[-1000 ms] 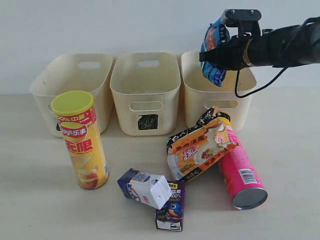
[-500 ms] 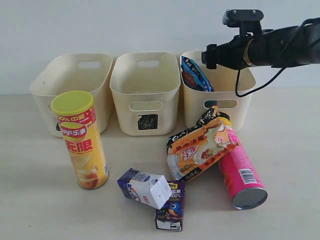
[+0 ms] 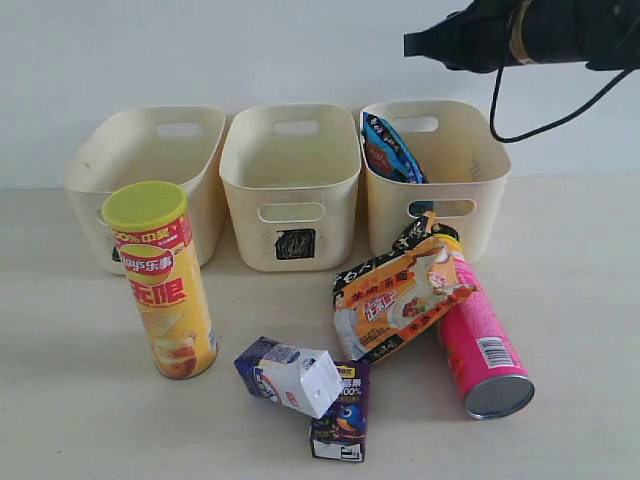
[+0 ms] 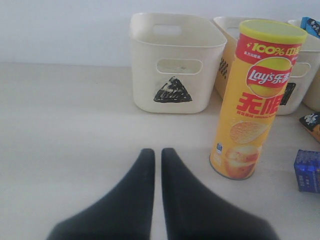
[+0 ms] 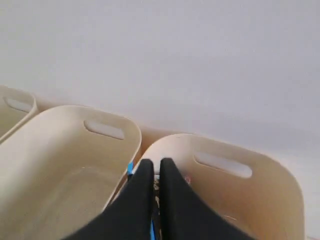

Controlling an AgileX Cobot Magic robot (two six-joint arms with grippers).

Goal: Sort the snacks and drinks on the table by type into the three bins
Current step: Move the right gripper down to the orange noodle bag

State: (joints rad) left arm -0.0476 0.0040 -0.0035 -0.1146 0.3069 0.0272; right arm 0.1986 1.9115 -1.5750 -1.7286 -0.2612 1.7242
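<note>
We see our right jaws pressed together above the right bin (image 3: pixel 482 200), which holds the blue bag (image 3: pixel 388 148); left jaws together too, over the table (image 4: pixel 60 125).

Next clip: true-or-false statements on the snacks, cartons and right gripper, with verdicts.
1. The blue-black bag sits in the right bin. True.
2. The yellow can lies on its side. False: the yellow can stands upright.
3. Both cartons are binned. False: the gable-top carton and the juice box lie on the table.
4. The orange bag overlaps the lying pink-red can. True.
5. The right gripper grips a bag. False: the right gripper is shut on nothing.
</note>
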